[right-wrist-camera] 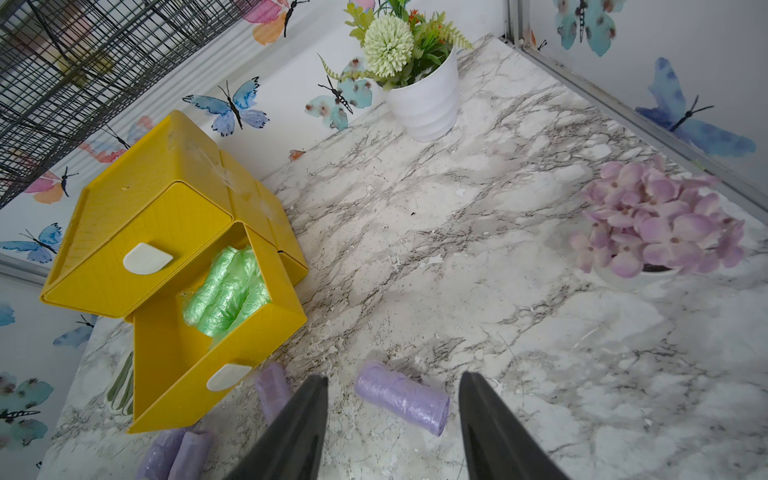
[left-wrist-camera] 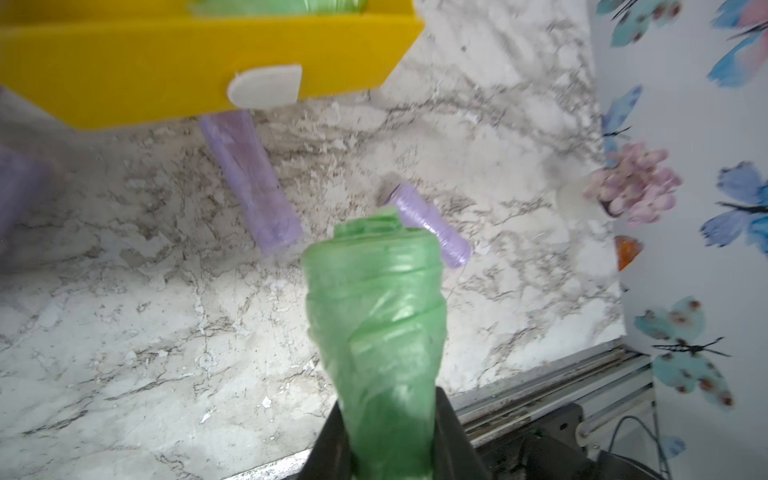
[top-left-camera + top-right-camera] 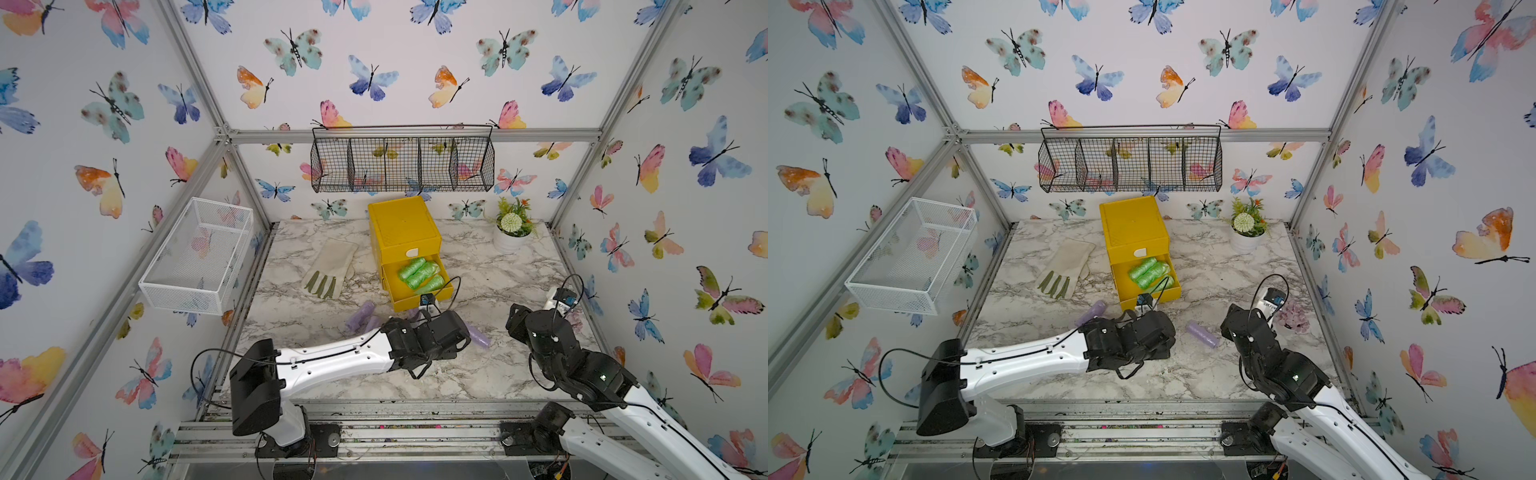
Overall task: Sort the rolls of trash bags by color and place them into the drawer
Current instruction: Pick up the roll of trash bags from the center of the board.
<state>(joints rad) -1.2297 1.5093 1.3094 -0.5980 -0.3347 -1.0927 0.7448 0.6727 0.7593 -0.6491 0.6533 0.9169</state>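
Green roll (image 2: 376, 316): crinkly plastic, clenched near its base by the left gripper (image 2: 388, 411) and held clear of the marble table (image 2: 124, 353), at about six o'clock from the yellow chest.
Right gripper (image 1: 392, 376): jaws spread and empty, hovering at four o'clock on the table over a lone purple roll (image 1: 402, 397), not touching it.
Other purple rolls: one (image 1: 272, 388) lay partly under the open drawer's front. Two more (image 1: 174, 453) lay side by side at the chest's seven o'clock.
Step in hand: judged to be carrying the fourth green roll to its fellows.
Open drawer (image 1: 178, 374): pulled out below the shut top one, white tab facing the robot, with three green rolls (image 3: 419, 274) packed inside.
Next move: likely to lift the roll over the front wall toward twelve o'clock, lower it beside the three, then let go. The drawer still had bare floor beside them.
Yellow chest (image 3: 405, 232): stood at twelve o'clock, near the back wall.
Pink rolls: none in view; whether they sat in a shut drawer could not be told.
Glove (image 3: 330, 268): pale, lying flat at ten o'clock, beside the chest.
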